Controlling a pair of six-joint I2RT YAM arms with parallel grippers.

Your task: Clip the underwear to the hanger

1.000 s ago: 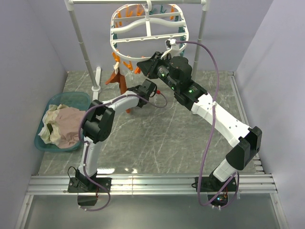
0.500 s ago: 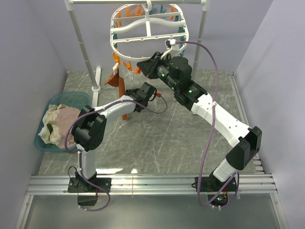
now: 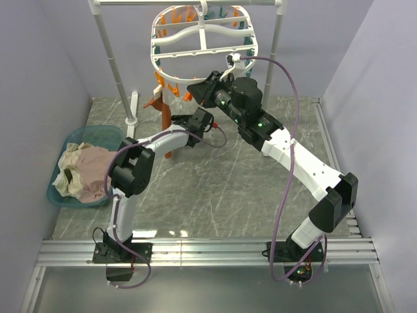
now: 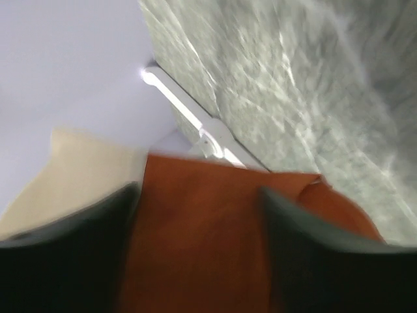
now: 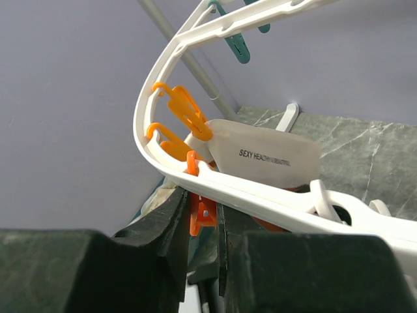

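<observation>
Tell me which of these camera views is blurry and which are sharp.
Left wrist: motion-smeared, the rust-orange fabric briefs and dark fingers soft-edged. Right wrist: sharp, small dark print on the beige waistband readable. Top external: crisp, evenly lit, faint glare on the grey marbled tabletop.

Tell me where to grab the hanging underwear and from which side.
Probably the free end of the beige waistband, from the robot's right. The underwear seems pinned by one orange clothespin on the hanger, so the band stands stiff and flat there, while the rust fabric below droops; the rack pole crowds the left.
</observation>
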